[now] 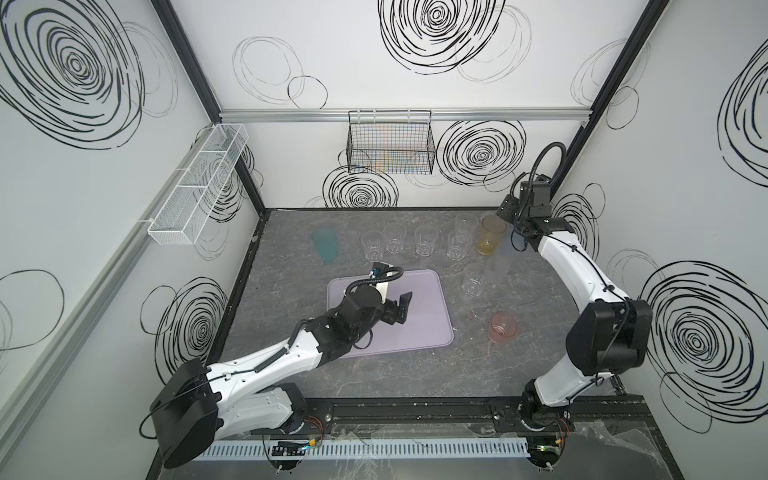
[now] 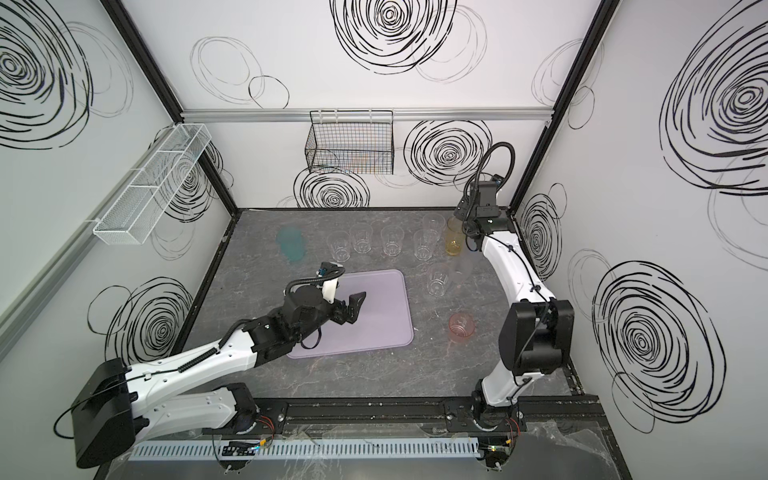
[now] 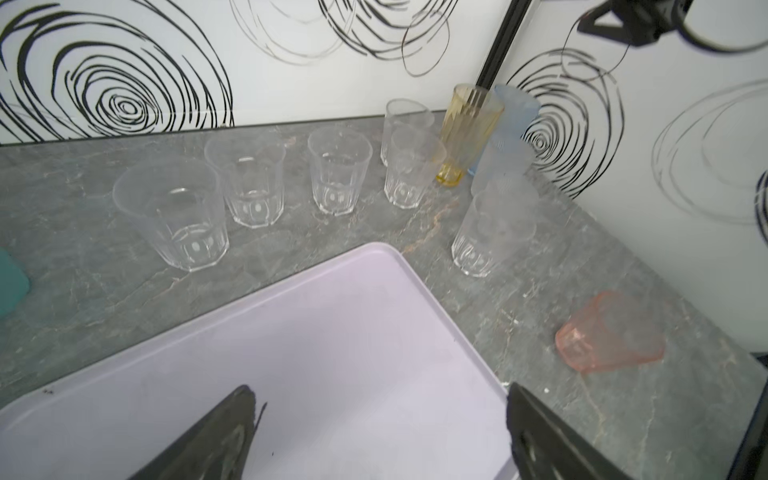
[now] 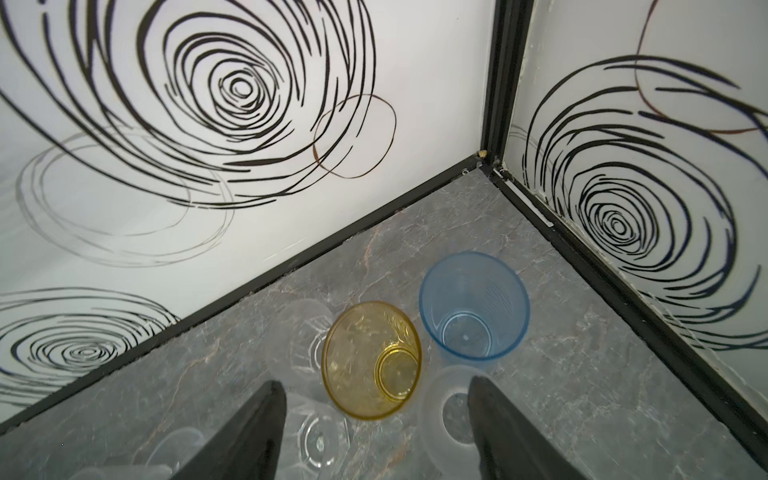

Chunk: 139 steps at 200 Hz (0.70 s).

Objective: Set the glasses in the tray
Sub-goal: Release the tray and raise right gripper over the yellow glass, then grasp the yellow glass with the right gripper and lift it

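In both top views the tray (image 1: 419,328) (image 2: 386,316) lies flat on the tabletop (image 1: 374,374) (image 2: 353,374). The left pincer (image 1: 400,308) (image 2: 354,306) hangs over the tray's left half, jaws wide, holding nothing. The glasses (image 1: 424,241) (image 2: 391,240) all stand on the tabletop outside the tray. A teal glass (image 1: 326,245) (image 2: 293,245) is beyond its far left corner and a row of clear ones is beyond its far edge. An amber glass (image 1: 492,235) (image 2: 454,237) is beyond its far right corner, and a pink glass (image 1: 503,326) (image 2: 461,327) is just right of the tray. The right pincer (image 1: 503,214) (image 2: 461,212) hangs well beyond the tray's far right corner; its gap cannot be told here.

In the left wrist view, the left pincer (image 3: 378,390) gapes empty above the tray (image 3: 353,332). The clear row stands past the tray's rim and the pink glass (image 3: 611,332) off its corner. A blue glass (image 3: 515,116) stands farther from the tray than the amber glass (image 3: 465,133).

In the right wrist view, the right pincer (image 4: 376,384) is wide and empty. The amber glass (image 4: 372,361) shows lower down between its jaws, the blue glass (image 4: 473,307) past them.
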Each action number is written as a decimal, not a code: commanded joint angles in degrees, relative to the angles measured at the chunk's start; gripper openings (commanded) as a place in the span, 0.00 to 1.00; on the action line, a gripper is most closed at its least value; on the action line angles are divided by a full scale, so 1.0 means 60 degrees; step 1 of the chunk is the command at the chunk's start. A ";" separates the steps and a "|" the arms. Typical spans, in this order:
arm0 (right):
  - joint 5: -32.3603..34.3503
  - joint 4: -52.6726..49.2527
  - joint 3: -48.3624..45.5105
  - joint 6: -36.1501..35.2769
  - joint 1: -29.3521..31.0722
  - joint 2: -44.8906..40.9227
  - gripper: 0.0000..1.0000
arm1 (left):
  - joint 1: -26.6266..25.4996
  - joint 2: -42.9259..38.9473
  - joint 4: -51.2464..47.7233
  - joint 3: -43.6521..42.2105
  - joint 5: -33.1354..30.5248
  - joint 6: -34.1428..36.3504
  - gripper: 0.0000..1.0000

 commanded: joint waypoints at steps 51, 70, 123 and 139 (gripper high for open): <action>-0.1225 -0.0163 0.0578 0.0202 -0.0593 0.1522 0.48 | 0.0164 -0.0165 0.1361 -0.0730 -0.0883 0.0033 0.96; -0.1220 -0.0167 0.0580 0.0209 -0.0619 0.1826 0.45 | 0.0221 -0.0188 0.1386 -0.0801 -0.0896 0.0093 0.96; -0.1462 -0.0313 0.0817 0.0264 -0.0710 0.2514 0.37 | 0.0489 -0.0315 0.1363 -0.1180 -0.0816 0.0066 0.96; -0.1522 -0.0380 0.0902 0.0275 -0.0756 0.2707 0.36 | 0.0556 -0.0373 0.1409 -0.1259 -0.0767 -0.0027 0.96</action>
